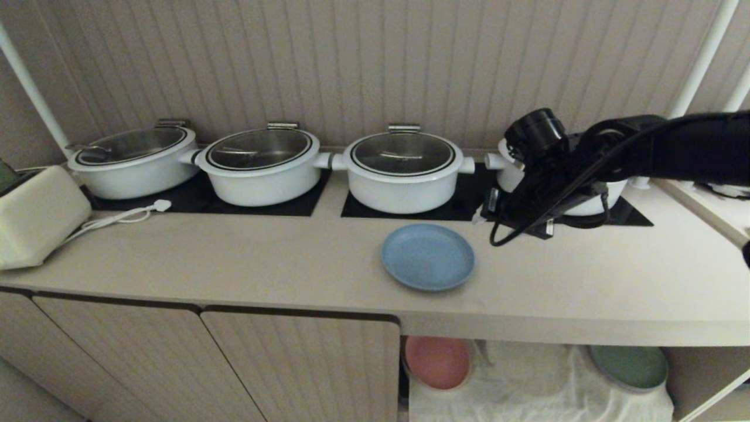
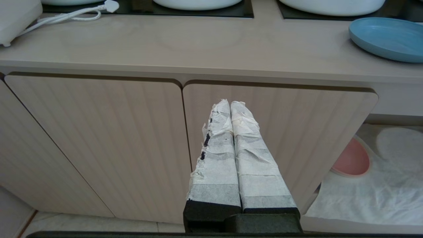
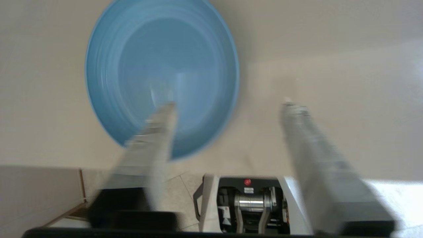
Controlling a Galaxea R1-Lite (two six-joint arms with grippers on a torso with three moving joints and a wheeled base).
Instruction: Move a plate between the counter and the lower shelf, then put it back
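The plate (image 1: 428,257) was round, pale blue and matte with a low raised rim, lying flat on the bench (image 1: 246,258) near its front edge, before the hobs. The right wrist view alone showed the right hand (image 3: 228,105) spread wide, holding nothing, above the plate. The left hand (image 2: 230,105) was pressed together before a cabinet door (image 2: 99,142). On the lower shelf (image 1: 527,381), a pink plate (image 1: 437,361) and a green plate (image 1: 630,366) lay on white cloth. Lidded white pots (image 1: 403,170) stood on the hobs.

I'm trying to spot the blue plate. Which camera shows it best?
The head view: the whole plate lies sharp on the counter. The left wrist view catches only part of it at the picture's edge; the right wrist view shows it large but blurred.
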